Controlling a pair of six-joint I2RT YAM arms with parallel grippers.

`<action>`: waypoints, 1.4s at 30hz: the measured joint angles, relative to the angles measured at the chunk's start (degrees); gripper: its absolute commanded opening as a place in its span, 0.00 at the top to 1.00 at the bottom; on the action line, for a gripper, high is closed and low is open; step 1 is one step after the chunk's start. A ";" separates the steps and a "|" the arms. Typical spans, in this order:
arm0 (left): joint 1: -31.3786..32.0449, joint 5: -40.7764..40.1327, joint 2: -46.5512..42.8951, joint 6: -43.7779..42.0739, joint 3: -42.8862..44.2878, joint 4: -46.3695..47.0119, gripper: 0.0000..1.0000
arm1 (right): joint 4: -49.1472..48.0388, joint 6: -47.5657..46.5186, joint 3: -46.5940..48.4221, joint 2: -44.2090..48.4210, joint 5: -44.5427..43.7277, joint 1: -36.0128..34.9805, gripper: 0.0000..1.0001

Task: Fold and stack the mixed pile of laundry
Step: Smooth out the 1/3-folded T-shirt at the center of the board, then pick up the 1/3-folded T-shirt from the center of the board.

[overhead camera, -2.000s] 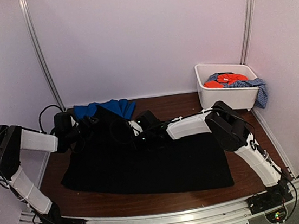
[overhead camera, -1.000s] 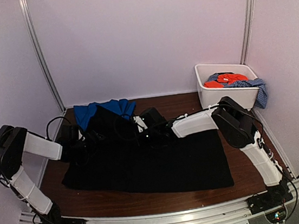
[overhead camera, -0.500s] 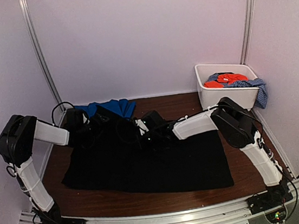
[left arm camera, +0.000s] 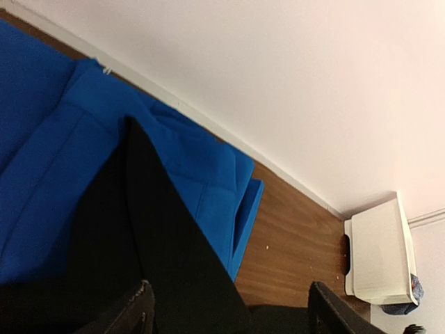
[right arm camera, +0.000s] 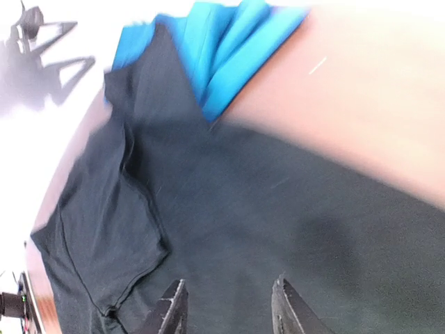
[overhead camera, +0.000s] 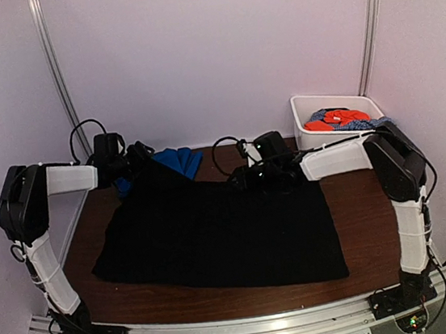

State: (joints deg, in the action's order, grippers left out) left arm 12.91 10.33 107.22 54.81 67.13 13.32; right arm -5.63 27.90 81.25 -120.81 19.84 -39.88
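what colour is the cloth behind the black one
The cloth is royal blue, clearest in the left wrist view.

A blue garment (left arm camera: pixel 42 153) is lying spread on the brown desk (left arm camera: pixel 292 243), reaching the foot of the white wall (left arm camera: pixel 278 69). A black garment (left arm camera: pixel 139 264) is covering part of it, tapering to a point over the blue cloth. The left fingers (left arm camera: pixel 142 313) are showing at the bottom edge, standing wide apart, with black cloth lying between them. A white tub (left arm camera: pixel 379 257) is sitting at the far right, a bit of speckled blue cloth (left arm camera: pixel 415 285) peeking at its edge
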 measured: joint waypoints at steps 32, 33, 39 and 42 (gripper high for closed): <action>-0.98 -1.57 7.82 -5.88 11.63 -8.98 0.26 | 1.88 -8.72 -22.03 12.90 -18.93 25.53 0.64; -0.98 -1.57 7.82 -5.88 11.63 -8.98 0.26 | 2.08 -8.83 -21.14 12.13 -19.08 25.55 0.63; -0.98 -1.66 7.82 -5.88 11.63 -9.01 0.26 | 3.17 -9.92 -17.09 8.28 -19.30 25.62 0.62; -0.98 -1.84 7.82 -5.88 11.63 -9.01 0.26 | 4.83 -10.01 -15.85 6.80 -19.34 25.59 0.62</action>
State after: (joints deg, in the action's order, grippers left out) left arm 11.92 8.49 115.04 48.93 78.76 4.32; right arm -0.80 17.89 65.41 -114.02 0.49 -14.28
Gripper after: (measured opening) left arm 0.739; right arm 0.383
